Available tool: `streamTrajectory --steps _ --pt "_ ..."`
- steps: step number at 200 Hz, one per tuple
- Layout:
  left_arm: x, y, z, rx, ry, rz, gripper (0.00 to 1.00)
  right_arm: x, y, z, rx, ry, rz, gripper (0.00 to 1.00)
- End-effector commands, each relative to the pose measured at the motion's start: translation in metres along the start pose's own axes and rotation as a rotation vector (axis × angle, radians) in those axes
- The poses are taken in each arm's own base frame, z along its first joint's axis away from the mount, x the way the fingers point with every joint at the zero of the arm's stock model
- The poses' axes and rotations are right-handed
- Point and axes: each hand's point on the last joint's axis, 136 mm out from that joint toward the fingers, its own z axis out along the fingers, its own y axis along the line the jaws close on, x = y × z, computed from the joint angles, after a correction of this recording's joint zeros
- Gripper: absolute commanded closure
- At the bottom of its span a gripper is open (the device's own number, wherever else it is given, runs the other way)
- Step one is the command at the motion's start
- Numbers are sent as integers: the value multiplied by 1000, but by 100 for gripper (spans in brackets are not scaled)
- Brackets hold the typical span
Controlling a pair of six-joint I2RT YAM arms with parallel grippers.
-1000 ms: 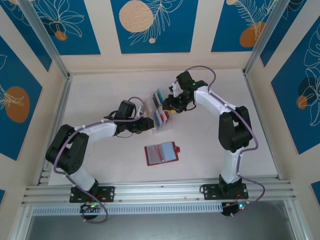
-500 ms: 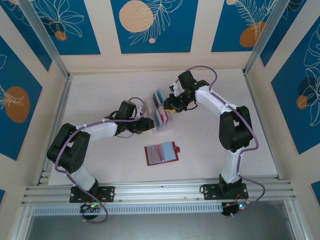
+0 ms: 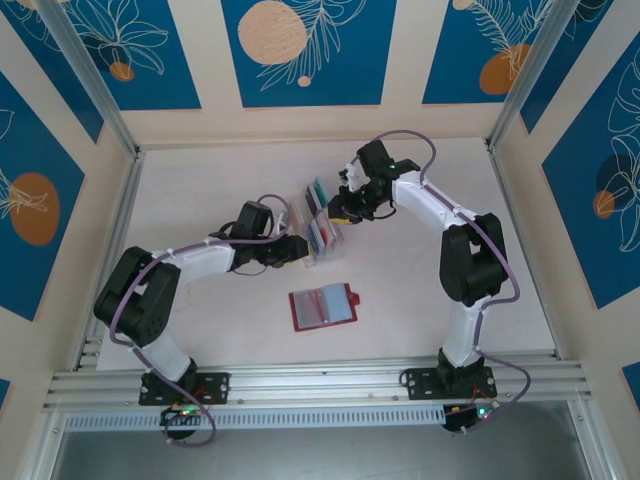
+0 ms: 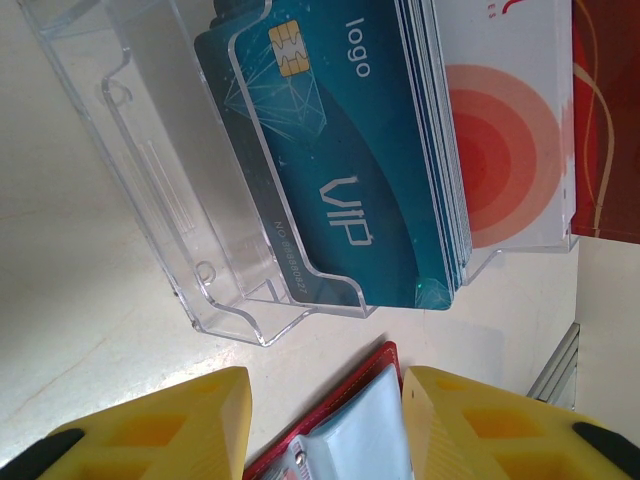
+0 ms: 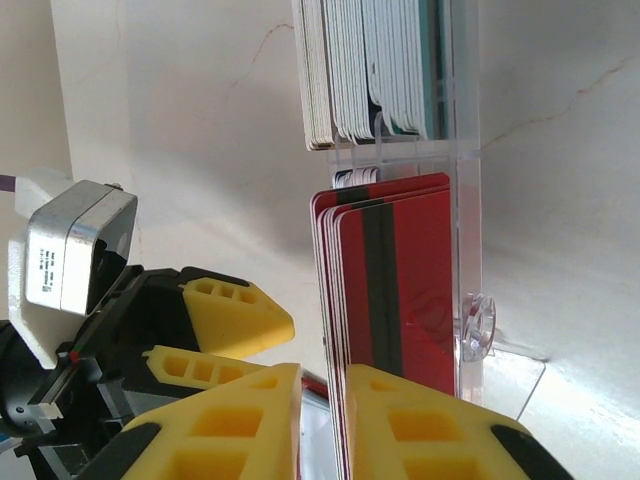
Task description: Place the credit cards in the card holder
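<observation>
Credit cards [image 5: 395, 290], thin glossy plastic, stand on edge in a clear slotted rack [image 4: 150, 170]. The right gripper [image 5: 322, 390] has its yellow ribbed fingers nearly together astride the red cards' edges; whether it pinches, I cannot tell. The left gripper [image 4: 325, 400] gapes empty beside the rack. The red card holder [image 3: 322, 307] lies open nearby on the pale matte table [image 3: 200, 180], ringed by blue leaf-patterned wall panels [image 3: 300, 50].

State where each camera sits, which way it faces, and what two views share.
Top external: above and behind the robot, looking down at the table; left arm and right arm show.
Left wrist: on the left arm, looking past the left fingers at the clear rack; card holder seen between them.
Right wrist: on the right arm, looking along the right fingers at red cards; left fingers show.
Both wrist views share the rack.
</observation>
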Motion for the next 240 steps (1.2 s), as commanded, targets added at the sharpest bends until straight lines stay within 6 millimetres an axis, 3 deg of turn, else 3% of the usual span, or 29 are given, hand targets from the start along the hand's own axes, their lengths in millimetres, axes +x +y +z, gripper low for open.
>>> streamTrajectory --steps 1,25,105,169,240 --pt "-4 -5 -4 30 -5 8 56 3 1 -7 16 5 -7 68" --pt "-3 -5 -4 31 -3 10 56 6 1 2 18 30 -11 62" --pt "-5 -3 1 26 2 9 56 8 0 21 55 69 -24 61" --pt "-4 0 4 24 9 4 57 4 16 3 -11 33 -28 71" --pt "-4 0 3 25 9 4 57 3 18 -6 -20 18 -26 80"
